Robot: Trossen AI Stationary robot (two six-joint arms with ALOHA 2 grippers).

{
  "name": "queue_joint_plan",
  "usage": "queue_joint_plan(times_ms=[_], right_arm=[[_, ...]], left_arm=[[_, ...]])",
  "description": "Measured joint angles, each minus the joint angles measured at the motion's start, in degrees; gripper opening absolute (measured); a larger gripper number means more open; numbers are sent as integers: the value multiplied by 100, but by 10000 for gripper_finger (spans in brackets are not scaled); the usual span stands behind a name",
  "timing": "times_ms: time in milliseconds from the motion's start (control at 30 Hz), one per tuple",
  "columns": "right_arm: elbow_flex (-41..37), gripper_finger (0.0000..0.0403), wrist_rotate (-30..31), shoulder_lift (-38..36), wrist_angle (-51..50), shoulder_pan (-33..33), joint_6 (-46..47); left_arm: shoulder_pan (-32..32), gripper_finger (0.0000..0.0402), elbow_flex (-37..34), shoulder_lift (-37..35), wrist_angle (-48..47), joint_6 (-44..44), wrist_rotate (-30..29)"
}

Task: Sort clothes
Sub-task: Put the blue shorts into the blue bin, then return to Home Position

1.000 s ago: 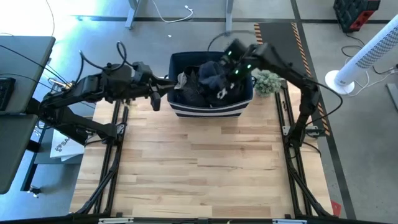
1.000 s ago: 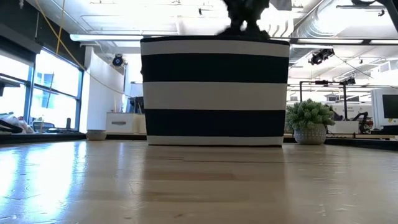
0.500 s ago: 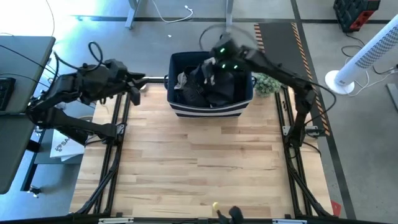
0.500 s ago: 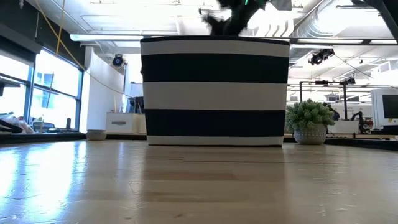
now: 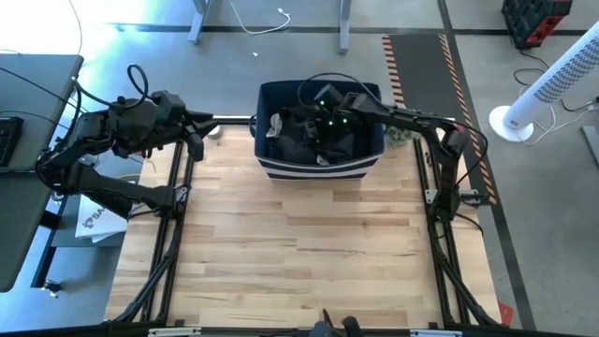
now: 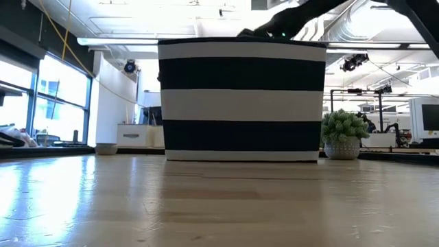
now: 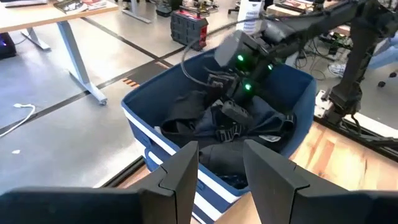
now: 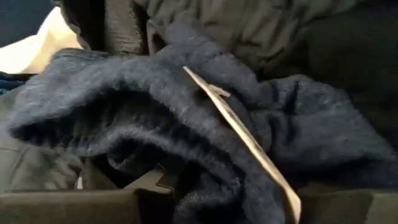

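A dark blue fabric bin (image 5: 318, 168) with white stripes stands at the table's far middle. It holds a heap of dark clothes (image 5: 298, 136) and a white piece (image 5: 274, 122). My right gripper (image 5: 328, 126) is down inside the bin, open, with its fingers in the heap. A dark blue fleecy garment (image 8: 186, 112) with a pale tag (image 8: 242, 137) lies between them. My left gripper (image 5: 197, 142) is open and empty. It hovers over the table's far left, pointing at the bin (image 7: 155, 143). My right gripper comes slanting down from the table's right side into the heap (image 7: 249, 134). Its open fingers stand on either side of a bunched fold of the dark blue fleecy garment (image 8: 155, 155). The cloth hides the fingertips. The garment lies slack on the other clothes in the bin.
A small potted plant (image 6: 343, 130) stands just to the right of the bin. In front of the bin lies bare wooden tabletop (image 5: 299, 243). Beyond the table are a desk at the left (image 5: 28, 140) and a white fan at the right (image 5: 552, 84).
My right gripper has gone toward the table's left and down from above the bin's rim into the heap of clothes. My left gripper has drawn back from the bin's left wall toward the table's left edge.
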Motion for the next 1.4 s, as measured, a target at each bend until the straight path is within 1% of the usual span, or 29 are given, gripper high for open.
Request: queue_joint_plan(times_ms=[100, 167, 267, 367, 467, 533, 567, 633, 700, 733, 800, 867, 967, 1033, 1233, 1400], right_arm=[[696, 133, 69, -40, -416, -33, -354], [1293, 135, 251, -75, -639, -42, -668], [2268, 149, 319, -129, -1258, -92, -1085], [3061, 183, 321, -105, -1872, -118, -1338], [3875, 225, 259, -114, -2499, -98, -1368], [4349, 248, 25, -133, -2913, -97, -1390], [4331, 255, -167, -237, -2951, -100, -1444], [3929, 262, -726, -618, -2852, -105, -1542], [3649, 263, -1092, -1029, -2882, 9, -1841], [3514, 263, -1237, -1262, -2913, 110, -2094], [3196, 263, -1314, -1756, -2909, 327, -2485], [2781, 263, -1228, -2263, -2723, 529, -2580], [1923, 263, -928, -3136, -2038, 814, -2275], [1223, 263, -703, -3771, -1469, 1011, -1968], [-1193, 263, 186, -5615, 404, 1549, -991], [-2969, 263, 316, -6903, 1759, 1814, -402]], left_arm=[[-2, 126, 0, 1, -15, 0, 19], [-2, 126, 0, 1, -15, 0, 17], [-2, 126, 0, 1, -13, 0, -10], [-2, 126, 0, 2, -13, -41, -29], [-2, 126, 0, 1, -10, -128, -33], [-2, 126, 0, 1, -10, -209, -33], [-2, 126, 0, -3, -10, -257, -33], [-2, 126, 0, -12, -10, -368, -33], [-2, 126, 0, -40, -10, -438, -35], [-2, 126, 0, -59, -10, -449, -39], [-2, 126, 0, -104, -15, -492, -96], [-2, 126, 0, -123, -15, -504, -226], [-2, 126, 0, -154, -21, -513, -487], [-2, 126, 0, -159, -24, -495, -731], [-2, 126, 0, -135, -42, -106, -1516], [-2, 126, 0, -121, -40, -43, -1773]])
